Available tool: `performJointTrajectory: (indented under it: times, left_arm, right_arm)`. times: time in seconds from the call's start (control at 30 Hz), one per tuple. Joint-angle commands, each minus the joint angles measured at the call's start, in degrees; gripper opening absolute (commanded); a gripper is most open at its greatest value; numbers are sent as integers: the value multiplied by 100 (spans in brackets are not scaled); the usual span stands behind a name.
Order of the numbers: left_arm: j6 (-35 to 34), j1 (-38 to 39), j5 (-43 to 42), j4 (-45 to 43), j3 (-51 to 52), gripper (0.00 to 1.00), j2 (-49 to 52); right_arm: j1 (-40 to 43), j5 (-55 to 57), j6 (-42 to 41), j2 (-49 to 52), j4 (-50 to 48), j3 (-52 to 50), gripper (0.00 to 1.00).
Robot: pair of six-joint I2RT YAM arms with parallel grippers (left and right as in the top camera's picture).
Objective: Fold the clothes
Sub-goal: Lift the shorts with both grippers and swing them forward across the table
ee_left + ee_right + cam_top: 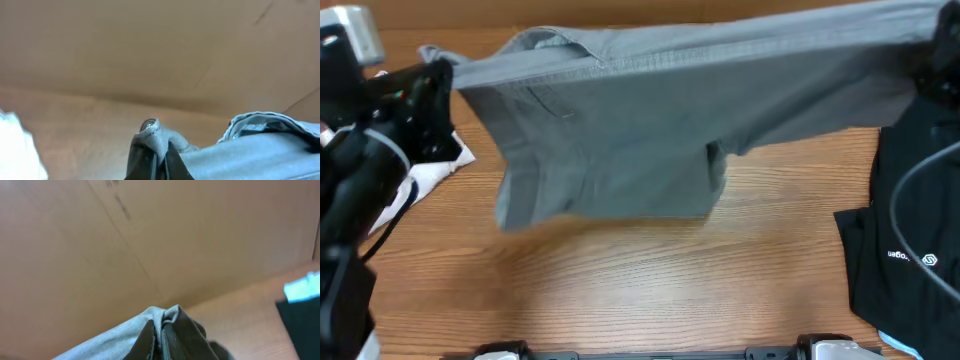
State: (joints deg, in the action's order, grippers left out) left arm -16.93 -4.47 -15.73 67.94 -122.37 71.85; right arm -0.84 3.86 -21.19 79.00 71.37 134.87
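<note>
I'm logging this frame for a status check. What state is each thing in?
Mid-grey cotton shorts: unfolded, held up stretched, legs hanging.
Left end effector: shut on the shorts' corner.
Right end effector: shut on the shorts' other end.
Black garment with white lettering: lying at the right, not held.
Pale cloth: lying at the left, partly hidden.

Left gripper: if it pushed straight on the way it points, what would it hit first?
Beyond the mid-grey cotton shorts pinched in the left gripper, probably the plain brown board filling its view; how far off is unclear.
</note>
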Motion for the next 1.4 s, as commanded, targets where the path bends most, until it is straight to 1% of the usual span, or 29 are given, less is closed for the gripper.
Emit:
performJointTrajectory:
  times: [0.0,0.13,0.3,0.37,0.4,0.43,0.57,0.63,0.7,0.77,0.8,0.87,0.93,0.97,1.0,1.03,1.07,1.1,1.13,1.17,1.2,1.27,1.33,1.37]
  left_arm:
    - [151,-146,726,-48,-61,4,153]
    - [151,-144,708,-44,-46,4,597]
    - [157,-133,715,-227,-46,4,1740]
    - [151,-92,710,-459,-46,4,2347]
    - [153,-63,719,-640,-48,4,2695]
    - [146,-59,710,-905,-55,4,3084]
    - [90,-79,763,-1425,-400,4,3657]
    - [42,-81,935,-1825,-767,4,3722]
    - [37,-81,1145,-2184,-1128,4,3720]
    - [39,-83,1360,-2485,-1733,4,3720]
    - [39,-90,1499,-2594,-2083,4,3720]
    - [44,-111,1626,-2608,-2509,4,3720]
    - [35,-127,1611,-2323,-2970,4,3709]
    - [20,-122,1508,-1952,-3136,4,3709]
    - [24,-109,1460,-1770,-3161,4,3709]
    - [22,-70,1370,-1152,-3161,4,3711]
    - [22,-61,1346,-914,-3152,4,3713]
    - [22,-31,1331,-297,-3110,4,3755]
    - [22,-20,1331,549,-3010,4,3823]
    - [-22,-11,1287,1311,-2874,4,3936]
    - [-24,2,1228,1733,-2802,4,4050]
    - [-24,2,1086,2326,-2708,4,4293]
    - [-22,17,946,2815,-2634,4,4572]
    - [280,61,393,2887,-2404,4,4822]
  right_arm:
    - [258,1196,223,52,-96,166,4]
    - [258,1193,304,601,138,164,4]
    - [258,1193,306,1893,326,164,4]
    - [262,1198,323,2468,109,164,4]
    - [286,1196,323,2732,-120,164,4]
    - [321,1198,323,2949,-566,164,4]
    - [496,970,317,2964,-1725,251,4]
    - [656,848,109,2898,-2116,597,4]
    - [809,848,13,2885,-2234,1034,4]
    - [994,855,17,2885,-2293,1541,4]
    - [1145,855,15,2885,-2286,1851,4]
    - [1340,855,11,2885,-2256,2149,4]
    - [1598,850,13,2879,-1991,2415,4]
    - [1672,852,17,2879,-1709,2435,4]
    - [1696,850,17,2879,-1488,2430,4]
    - [1705,850,17,2881,-909,2374,4]
    - [1703,848,17,2881,-605,2328,4]
    - [1703,850,17,2898,-149,2236,4]
    - [1694,852,20,2973,817,1945,4]
    - [1694,870,17,3018,1266,1777,4]
    - [1703,896,17,3077,1663,1578,4]
    - [1729,1027,15,3195,2262,1161,4]
    - [1749,1237,13,3281,2570,623,4]
    - [1786,1366,13,3294,2549,-81,4]
